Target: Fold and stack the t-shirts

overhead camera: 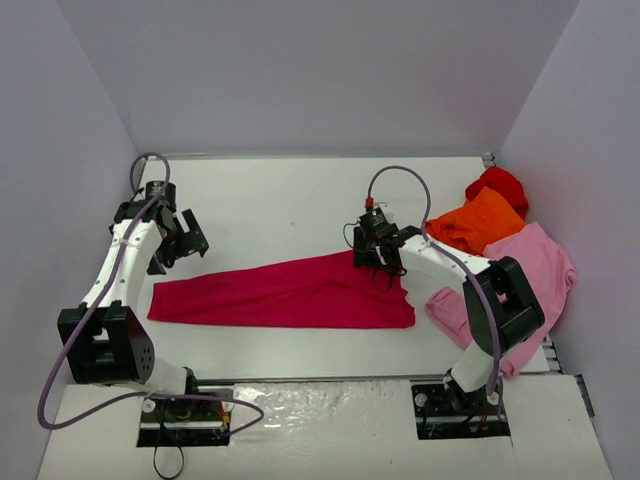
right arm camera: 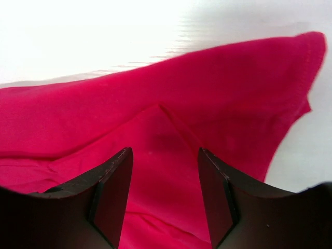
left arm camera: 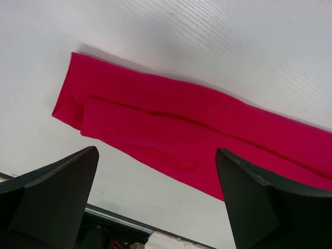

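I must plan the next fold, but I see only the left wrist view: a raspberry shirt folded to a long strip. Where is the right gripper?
Observer: The right gripper is low over the right end of the raspberry shirt, jaws apart and gripping nothing.
Operator: Are other shirts waiting?
Observer: Yes, three lie in a heap at the right edge of the table. The orange shirt is on top, with the red shirt behind it and the pink shirt in front.
Operator: Is the strip even along its length?
Observer: No, its right end is wider than its left end.
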You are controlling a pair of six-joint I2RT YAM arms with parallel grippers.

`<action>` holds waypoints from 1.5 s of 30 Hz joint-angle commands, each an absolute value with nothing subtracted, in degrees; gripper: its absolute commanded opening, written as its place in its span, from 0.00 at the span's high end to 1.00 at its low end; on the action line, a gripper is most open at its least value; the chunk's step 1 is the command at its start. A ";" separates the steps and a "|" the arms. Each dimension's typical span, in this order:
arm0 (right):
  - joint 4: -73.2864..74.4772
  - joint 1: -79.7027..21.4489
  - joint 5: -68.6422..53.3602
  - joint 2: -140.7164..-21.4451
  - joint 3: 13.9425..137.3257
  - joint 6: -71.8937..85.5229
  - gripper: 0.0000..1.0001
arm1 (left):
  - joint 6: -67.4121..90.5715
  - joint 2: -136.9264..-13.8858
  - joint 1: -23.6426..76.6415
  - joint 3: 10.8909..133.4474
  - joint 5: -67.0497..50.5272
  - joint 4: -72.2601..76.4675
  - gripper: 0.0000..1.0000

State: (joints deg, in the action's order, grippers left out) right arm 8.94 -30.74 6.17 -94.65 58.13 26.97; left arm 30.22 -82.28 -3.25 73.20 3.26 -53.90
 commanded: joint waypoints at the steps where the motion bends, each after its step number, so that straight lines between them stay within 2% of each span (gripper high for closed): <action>1: 4.71 -30.85 2.90 -96.40 61.30 26.01 0.50 | 31.91 -83.12 -0.90 74.00 3.23 -51.33 0.05; 11: 3.05 -30.76 3.63 -102.33 61.74 24.54 0.52 | 31.66 -85.30 -0.64 74.29 4.83 -51.61 0.06; 14: 2.91 -30.76 4.18 -102.64 61.13 24.52 0.64 | 31.56 -85.58 1.08 74.27 4.83 -51.59 0.07; 17: 2.93 -30.88 4.66 -101.97 60.71 24.76 0.93 | 31.55 -85.92 1.46 74.30 4.86 -51.45 0.07; 19: 3.12 -30.86 4.59 -101.17 60.56 24.70 1.00 | 31.64 -86.05 1.69 74.35 5.00 -51.42 0.07; 28: 6.68 -31.28 5.76 -94.88 60.23 24.08 1.00 | 31.82 -85.96 2.37 74.36 5.43 -51.58 0.07; 31: 7.55 -31.38 6.15 -92.58 59.34 23.82 0.86 | 31.90 -85.70 2.55 74.36 5.62 -51.68 0.07; 33: 7.68 -31.39 6.52 -90.83 58.53 23.61 0.85 | 31.93 -85.57 2.57 74.43 5.71 -51.94 0.07; 37: 8.04 -31.40 6.53 -90.33 57.69 23.35 0.88 | 32.08 -85.24 2.74 74.29 5.69 -51.88 0.08; 42: 8.22 -31.64 6.20 -89.69 56.60 23.73 1.00 | 32.04 -84.90 2.90 74.40 5.98 -52.38 0.08; 45: 8.53 -31.86 5.53 -87.92 55.67 24.27 1.00 | 32.03 -84.51 2.90 74.44 6.06 -52.52 0.08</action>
